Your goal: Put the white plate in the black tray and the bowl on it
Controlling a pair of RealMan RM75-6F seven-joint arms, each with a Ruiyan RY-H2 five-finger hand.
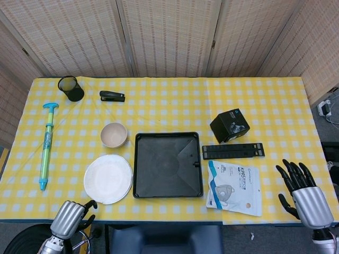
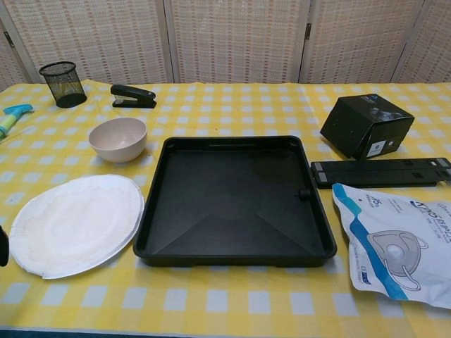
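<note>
White plate [image 1: 108, 179] at nine o'clock beside black tray [image 1: 168, 164], bowl [image 1: 114, 135] just beyond. Left hand [image 1: 71, 216] at seven o'clock off the table [image 1: 265, 100], fingers curled, holding nothing. Right hand [image 1: 303, 190] at four o'clock, fingers spread.

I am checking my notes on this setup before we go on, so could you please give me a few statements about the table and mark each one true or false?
1. The white plate lies on the table left of the black tray. True.
2. The bowl sits on the plate. False: it stands on the cloth beyond the plate, apart from it.
3. The tray holds the mask packet. False: the tray has nothing in it, and the packet lies on the table to its right.
4. The left hand grips the plate. False: it is at the near table edge, short of the plate.
5. The right hand holds nothing, its fingers spread. True.
</note>
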